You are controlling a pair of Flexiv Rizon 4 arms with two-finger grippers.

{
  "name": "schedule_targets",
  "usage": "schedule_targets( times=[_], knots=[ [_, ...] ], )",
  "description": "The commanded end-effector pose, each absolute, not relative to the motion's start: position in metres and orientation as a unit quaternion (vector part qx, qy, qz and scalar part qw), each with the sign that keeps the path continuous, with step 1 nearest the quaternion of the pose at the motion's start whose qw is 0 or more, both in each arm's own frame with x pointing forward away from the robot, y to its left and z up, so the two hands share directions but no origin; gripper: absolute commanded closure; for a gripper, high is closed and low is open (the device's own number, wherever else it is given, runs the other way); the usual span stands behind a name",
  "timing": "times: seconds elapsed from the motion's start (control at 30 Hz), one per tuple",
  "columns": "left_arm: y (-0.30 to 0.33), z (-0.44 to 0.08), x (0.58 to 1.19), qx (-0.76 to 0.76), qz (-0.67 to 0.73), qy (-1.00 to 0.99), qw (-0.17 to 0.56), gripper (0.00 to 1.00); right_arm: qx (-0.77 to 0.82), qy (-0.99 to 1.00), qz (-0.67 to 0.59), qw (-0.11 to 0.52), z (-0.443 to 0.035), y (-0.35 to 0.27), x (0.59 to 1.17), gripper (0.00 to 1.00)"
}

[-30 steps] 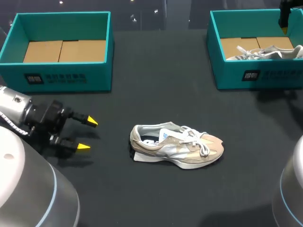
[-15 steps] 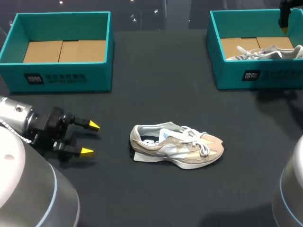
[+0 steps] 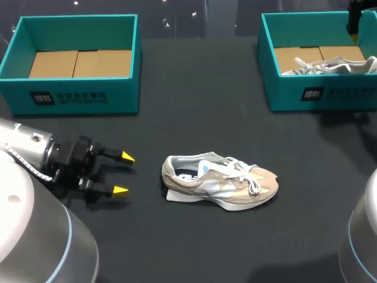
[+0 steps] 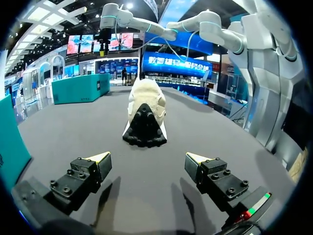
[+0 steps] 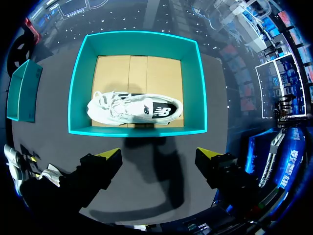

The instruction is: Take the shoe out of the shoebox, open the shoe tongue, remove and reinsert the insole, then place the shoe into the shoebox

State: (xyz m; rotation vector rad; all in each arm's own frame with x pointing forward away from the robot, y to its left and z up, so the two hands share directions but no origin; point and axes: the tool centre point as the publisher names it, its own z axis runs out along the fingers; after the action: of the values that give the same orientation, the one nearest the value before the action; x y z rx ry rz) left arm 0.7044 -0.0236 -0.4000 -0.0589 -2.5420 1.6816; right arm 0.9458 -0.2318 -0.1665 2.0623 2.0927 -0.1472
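A beige and grey sneaker (image 3: 219, 183) stands on its sole in the middle of the black table, toe to the right, with a pale flat piece showing under its heel. My left gripper (image 3: 122, 174) stands open just left of the heel, low over the table. Seen from the left wrist, the sneaker's heel (image 4: 145, 115) lies straight ahead of the open left gripper (image 4: 149, 159), still apart from it. My right gripper (image 5: 159, 155) hangs open above the near wall of the right teal shoebox (image 5: 137, 129), which holds a white sneaker (image 5: 134, 108).
A teal shoebox (image 3: 76, 100) with a bare cardboard floor stands at the back left. The right shoebox (image 3: 318, 94) stands at the back right, with the right arm's finger (image 3: 353, 26) over its far corner. Open black tabletop surrounds the sneaker.
My left gripper has slid to the right, closer to the sneaker's heel, staying open. The right arm and both sneakers have not moved.
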Motion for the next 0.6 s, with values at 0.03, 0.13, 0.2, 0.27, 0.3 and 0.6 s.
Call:
schedule_targets(
  times=[0.03, 0.13, 0.2, 0.27, 0.3, 0.6],
  knots=[
    [-0.036, -0.404, 0.709, -0.019, 0.549, -0.834, 0.046, 0.0, 0.698, 0.708, -0.05, 0.1, -0.166, -0.232, 0.945, 0.0],
    [-0.044, -0.404, 0.71, -0.022, 0.549, -0.835, 0.042, 0.0, 0.698, 0.708, -0.05, 0.1, -0.166, -0.232, 0.945, 0.0],
    [-0.05, -0.404, 0.712, -0.022, 0.549, -0.834, 0.042, 0.0, 0.698, 0.708, -0.05, 0.1, -0.166, -0.232, 0.945, 0.0],
    [-0.055, -0.405, 0.713, -0.02, 0.55, -0.834, 0.041, 0.0, 0.698, 0.708, -0.05, 0.1, -0.166, -0.232, 0.945, 0.0],
    [-0.057, -0.405, 0.713, -0.02, 0.549, -0.834, 0.041, 0.0, 0.698, 0.708, -0.05, 0.1, -0.166, -0.232, 0.945, 0.0],
    [-0.079, -0.411, 0.716, -0.013, 0.546, -0.837, 0.038, 0.0, 0.698, 0.708, -0.05, 0.1, -0.166, -0.232, 0.945, 0.0]
  ],
)
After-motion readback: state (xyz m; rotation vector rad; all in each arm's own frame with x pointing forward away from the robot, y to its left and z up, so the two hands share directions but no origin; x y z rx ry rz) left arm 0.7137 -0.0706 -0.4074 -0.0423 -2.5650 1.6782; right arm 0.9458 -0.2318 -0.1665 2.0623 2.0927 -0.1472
